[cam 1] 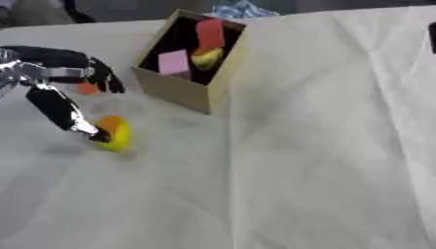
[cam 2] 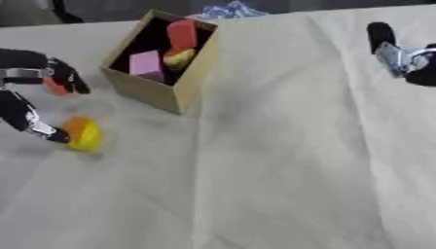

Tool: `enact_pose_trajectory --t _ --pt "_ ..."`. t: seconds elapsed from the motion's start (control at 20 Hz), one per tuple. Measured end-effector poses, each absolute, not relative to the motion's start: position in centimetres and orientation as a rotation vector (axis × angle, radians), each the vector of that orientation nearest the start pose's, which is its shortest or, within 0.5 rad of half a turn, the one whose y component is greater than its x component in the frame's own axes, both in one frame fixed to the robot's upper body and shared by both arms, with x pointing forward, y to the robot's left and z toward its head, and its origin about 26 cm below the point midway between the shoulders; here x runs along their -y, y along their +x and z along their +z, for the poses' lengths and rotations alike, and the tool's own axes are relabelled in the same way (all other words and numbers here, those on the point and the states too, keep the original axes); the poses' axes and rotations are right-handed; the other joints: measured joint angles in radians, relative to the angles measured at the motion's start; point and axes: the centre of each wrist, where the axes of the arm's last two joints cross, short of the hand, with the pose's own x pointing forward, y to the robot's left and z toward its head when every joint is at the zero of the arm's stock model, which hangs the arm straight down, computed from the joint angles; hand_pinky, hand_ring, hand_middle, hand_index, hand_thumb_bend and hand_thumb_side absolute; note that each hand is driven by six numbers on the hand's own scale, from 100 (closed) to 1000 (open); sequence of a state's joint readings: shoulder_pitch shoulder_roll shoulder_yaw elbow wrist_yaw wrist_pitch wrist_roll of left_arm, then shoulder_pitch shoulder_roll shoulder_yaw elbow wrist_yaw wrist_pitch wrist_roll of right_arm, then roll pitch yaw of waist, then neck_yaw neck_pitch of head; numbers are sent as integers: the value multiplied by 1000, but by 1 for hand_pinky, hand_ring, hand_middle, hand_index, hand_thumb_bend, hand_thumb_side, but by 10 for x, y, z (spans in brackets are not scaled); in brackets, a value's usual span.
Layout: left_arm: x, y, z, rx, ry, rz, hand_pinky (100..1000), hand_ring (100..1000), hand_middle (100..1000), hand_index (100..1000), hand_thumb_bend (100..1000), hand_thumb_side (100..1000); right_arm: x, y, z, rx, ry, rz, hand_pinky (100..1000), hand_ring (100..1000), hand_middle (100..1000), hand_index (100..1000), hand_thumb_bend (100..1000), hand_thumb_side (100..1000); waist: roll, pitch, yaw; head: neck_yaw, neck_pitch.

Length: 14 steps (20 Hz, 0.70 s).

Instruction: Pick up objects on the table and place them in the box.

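While the yellow-orange piece lies on the cloth, counts run as follows.
Loose pieces: two; one yellow-orange rounded piece point(cam 1: 115, 133) on the white cloth, left of the box and well apart from it; one small orange piece point(cam 1: 88, 88) farther back, seen between the left hand's fingers, though whether it is gripped or just lies behind them cannot be told.
Left hand point(cam 1: 64, 80): one, fingers spread and bent downward; one long fingertip point(cam 1: 95, 131) hovers above the yellow-orange piece's left side, nothing curled round it.
Box point(cam 1: 174, 90): one, cardboard, open-topped, standing at the back left of the cloth.
Pieces in box: three; one red point(cam 1: 209, 32), one pink point(cam 1: 173, 62), one yellow point(cam 1: 207, 57).
Right hand point(cam 2: 405, 58): one, at the right edge in the right eye view; too little shows to tell its finger state.
Cloth point(cam 1: 323, 146): one, white, creased, covering the table.
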<state>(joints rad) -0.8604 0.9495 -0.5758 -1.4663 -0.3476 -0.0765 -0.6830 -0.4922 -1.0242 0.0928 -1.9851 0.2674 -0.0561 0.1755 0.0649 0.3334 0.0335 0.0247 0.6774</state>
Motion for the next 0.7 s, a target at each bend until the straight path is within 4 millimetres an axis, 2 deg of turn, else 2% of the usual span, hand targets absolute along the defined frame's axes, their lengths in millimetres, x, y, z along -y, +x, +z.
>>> enact_pose_trajectory --t 0.4,0.7 --pt "-304 398 247 1094 654 -1940 802 771 741 832 647 471 308 292 319 -2798 1252 -1916 886 822 724 826 100 471 -4 3 -2 3 0" --pt "-304 401 241 1082 680 -1953 794 765 735 832 596 474 307 292 318 -2812 1246 -1910 886 822 723 825 100 474 -6 4 -4 11 -1"
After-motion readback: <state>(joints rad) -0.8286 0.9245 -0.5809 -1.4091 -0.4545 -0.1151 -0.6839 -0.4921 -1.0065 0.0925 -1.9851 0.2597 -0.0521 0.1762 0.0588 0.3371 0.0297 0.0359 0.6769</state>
